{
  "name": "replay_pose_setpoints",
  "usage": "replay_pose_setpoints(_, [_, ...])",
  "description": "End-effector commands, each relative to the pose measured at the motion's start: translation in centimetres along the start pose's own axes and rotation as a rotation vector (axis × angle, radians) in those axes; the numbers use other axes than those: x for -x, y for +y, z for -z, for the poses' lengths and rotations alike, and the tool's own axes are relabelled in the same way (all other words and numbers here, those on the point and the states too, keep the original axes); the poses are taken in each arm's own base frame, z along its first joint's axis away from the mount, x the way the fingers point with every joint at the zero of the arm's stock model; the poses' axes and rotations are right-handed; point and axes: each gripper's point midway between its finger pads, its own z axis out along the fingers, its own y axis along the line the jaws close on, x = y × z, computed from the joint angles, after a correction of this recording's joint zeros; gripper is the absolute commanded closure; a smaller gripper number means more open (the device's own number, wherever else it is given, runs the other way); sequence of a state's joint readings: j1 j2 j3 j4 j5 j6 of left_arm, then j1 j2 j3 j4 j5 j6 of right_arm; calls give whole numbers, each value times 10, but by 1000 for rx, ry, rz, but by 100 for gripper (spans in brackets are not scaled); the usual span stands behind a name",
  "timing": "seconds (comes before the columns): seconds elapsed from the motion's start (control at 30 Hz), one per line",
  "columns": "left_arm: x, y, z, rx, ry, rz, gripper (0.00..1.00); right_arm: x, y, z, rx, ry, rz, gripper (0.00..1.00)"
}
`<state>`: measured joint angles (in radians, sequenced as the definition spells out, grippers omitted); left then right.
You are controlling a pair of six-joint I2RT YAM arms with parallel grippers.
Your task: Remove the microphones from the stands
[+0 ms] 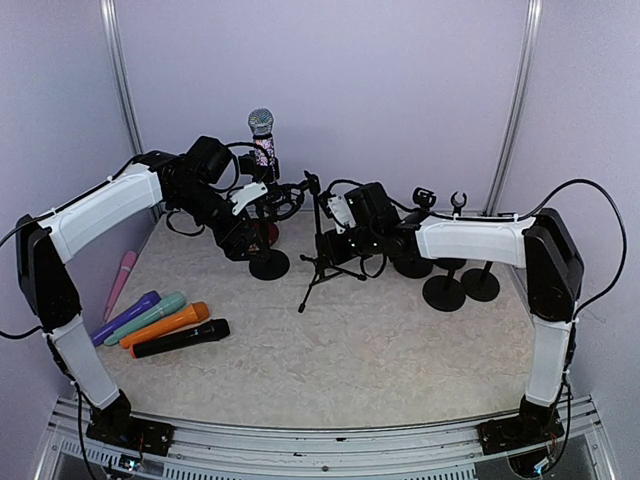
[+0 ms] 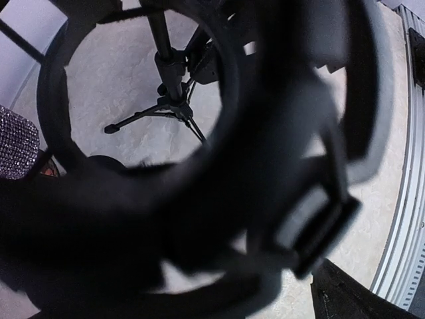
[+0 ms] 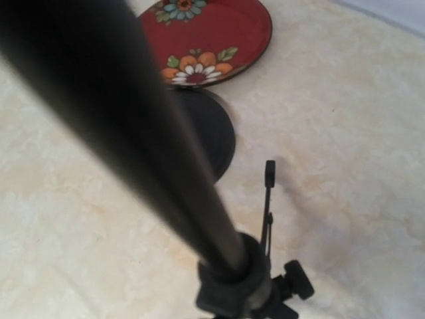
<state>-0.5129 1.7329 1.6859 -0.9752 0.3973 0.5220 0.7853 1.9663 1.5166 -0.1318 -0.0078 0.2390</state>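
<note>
A microphone (image 1: 262, 135) with a silver grille and a glittery body (image 2: 16, 142) stands upright in a stand whose round black base (image 1: 269, 264) rests on the table. My left gripper (image 1: 258, 197) is at the stand's holder just below the microphone, jaws wide open. A blurred black ring (image 2: 219, 133) of the tripod stand fills the left wrist view and hides the fingers. My right gripper (image 1: 334, 236) is shut on the pole (image 3: 153, 146) of a black tripod stand (image 1: 325, 262) beside it.
Several coloured microphones lie at the left: pink (image 1: 120, 280), purple (image 1: 125, 317), teal (image 1: 148, 316), orange (image 1: 166, 325) and black (image 1: 180, 338). Four bare round-base stands (image 1: 443, 291) (image 1: 481, 283) are at the right. A red flowered plate (image 3: 212, 33) lies behind the round base (image 3: 209, 136).
</note>
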Motion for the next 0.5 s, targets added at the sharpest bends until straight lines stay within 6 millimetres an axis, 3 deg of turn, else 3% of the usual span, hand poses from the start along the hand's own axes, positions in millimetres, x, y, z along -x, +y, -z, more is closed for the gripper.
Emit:
replay_pose_setpoints(0.0, [3,-10,8,-22,-15,-10,5,-4,-5,15,-94,12,137,100])
replay_pose_setpoints(0.17, [1,-12,11,-22,-14,-11,4,11,5,24,-18,-58,65,99])
replay_pose_setpoints(0.27, [-1,-14,12,-25,-9,-13,4,20,6,33,94,-101,-75,90])
replay_pose_setpoints(0.47, [-2,-19,18,-29,-6,-25,4,23,0,49,172,-111,-245,45])
